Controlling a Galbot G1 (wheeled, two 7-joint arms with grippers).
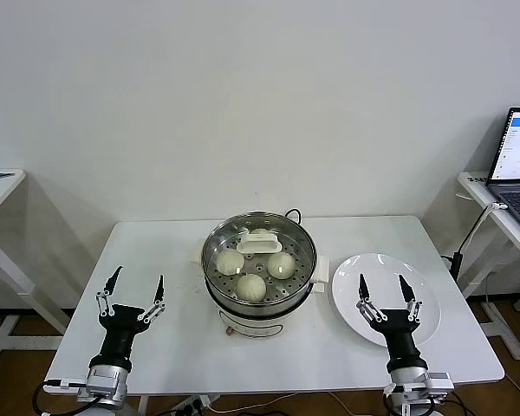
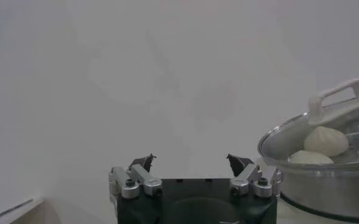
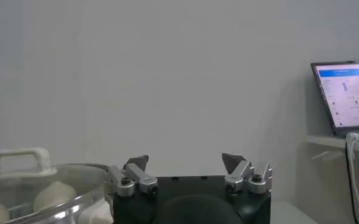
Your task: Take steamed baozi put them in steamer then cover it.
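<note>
Hovering wide open, empty: left gripper [image 1: 136,287]; right gripper [image 1: 383,287].

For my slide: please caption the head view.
Lidded steamer holding baozi; open left gripper and right gripper beside it, empty plate.

A white table [image 1: 269,347] stood before a plain wall. The steamer [image 1: 258,269] sat at the table's middle. The cover [image 1: 230,238] rested on the steamer, its white handle [image 1: 260,243] toward the back. Through the glass, steamed baozi [image 1: 251,287] lay on the perforated tray; three showed clearly. A white plate [image 1: 386,277] lay just beside the steamer, toward the table's right edge. The left gripper [image 1: 136,290] was raised over the table's front left part, jaws apart, holding nothing. The right gripper [image 1: 384,287] was raised over the plate, jaws apart, holding nothing. A laptop [image 1: 518,169] stood on a side table [image 1: 490,204] beyond the right edge.
</note>
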